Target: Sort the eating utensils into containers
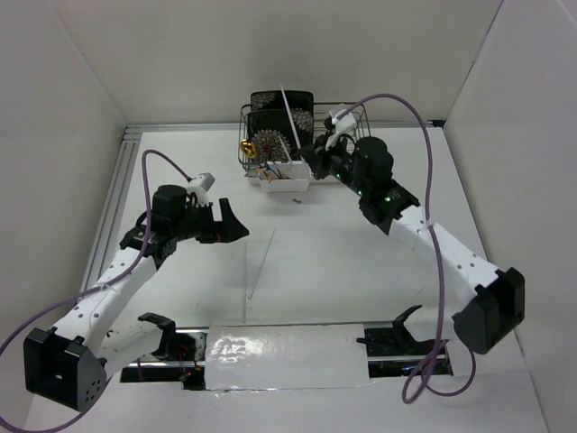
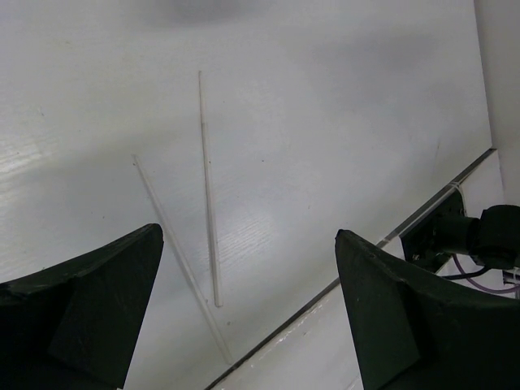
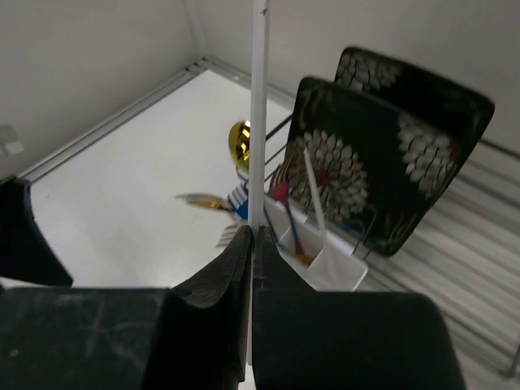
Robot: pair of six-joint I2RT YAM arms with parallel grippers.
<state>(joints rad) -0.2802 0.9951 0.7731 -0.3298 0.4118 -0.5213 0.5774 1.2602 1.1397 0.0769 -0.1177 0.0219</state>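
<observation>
White walls close in a white desk [image 1: 361,262]. At its far edge stands a metal wire dish rack [image 1: 353,120] holding black floral plates [image 3: 349,171].

Just in front of the rack sits the white caddy [image 3: 335,266]. A pink spoon [image 3: 284,213] and a pale stick [image 3: 313,188] stand in its compartments. At its left end a blue fork [image 3: 239,203] and a gold spoon [image 3: 239,143] poke up, though I cannot tell which compartment they are in.

The right end effector [image 3: 250,237] hovers by the caddy with its fingers pressed together, pinching the held chopstick [image 3: 260,122]. This thin white stick stands nearly upright above the fingers and rises in front of the plates in the overhead view.

The left end effector [image 2: 248,236] hangs over the middle of the desk, its fingers spread wide and gripping nothing. Below it the loose chopstick [image 2: 208,187] lies flat on the desk, well apart from the caddy. A fainter thin line runs beside it at an angle, and I cannot tell whether that is another stick or a mark on the surface.
</observation>
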